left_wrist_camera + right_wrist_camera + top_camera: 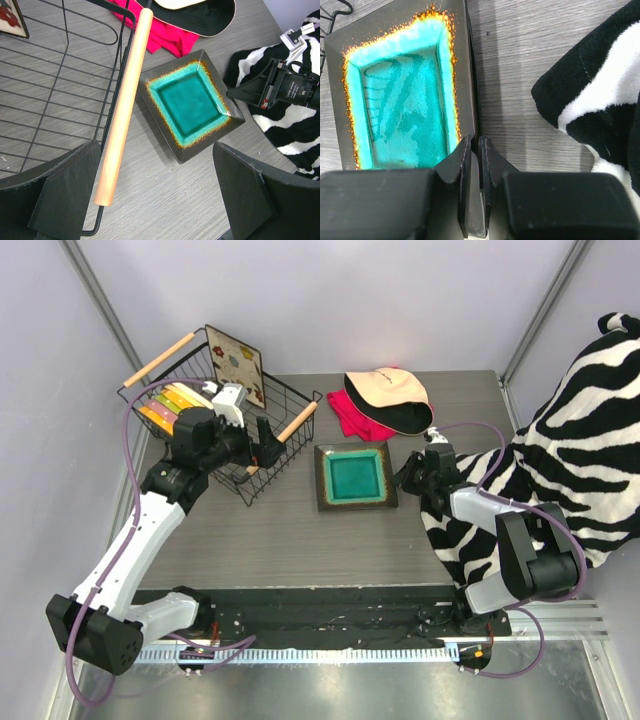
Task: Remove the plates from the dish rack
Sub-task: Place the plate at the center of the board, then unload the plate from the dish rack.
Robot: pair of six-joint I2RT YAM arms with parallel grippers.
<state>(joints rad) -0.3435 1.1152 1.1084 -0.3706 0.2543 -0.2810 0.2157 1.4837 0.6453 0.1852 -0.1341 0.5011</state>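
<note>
- Looking down from overhead, a grey wood-grain table [300,540] has two robot arms bolted at its 6 o'clock edge.
- The dish rack [283,392], a black wire basket with two pale wooden rod handles, sits toward 10 o'clock on the table.
- Inside the rack, a square cream plate [236,362] with a dark rim and coloured flowers stands upright at the 12 o'clock side.
- A row of round plates [170,405] in yellow, orange and pink stands on edge at the rack's 9 o'clock end.
- A square teal plate [355,476] with a dark rim lies flat at the centre of the table. It is just beside the rack's 3 o'clock handle [122,107] but not touching it.
- The left gripper [156,165] hangs above that handle. Its two black fingers are spread wide apart with nothing held between them.
- The right gripper [474,142] sits at the teal plate's 3 o'clock edge. Its fingers are pressed together, clamped on the plate's dark rim.
- A cream-and-black cap [390,395] rests at 12 o'clock from the teal plate, lying partly on a pink cloth [352,420].
- A zebra-striped cloth [570,440] covers the table's 3 o'clock side, and the right arm reaches across it.
</note>
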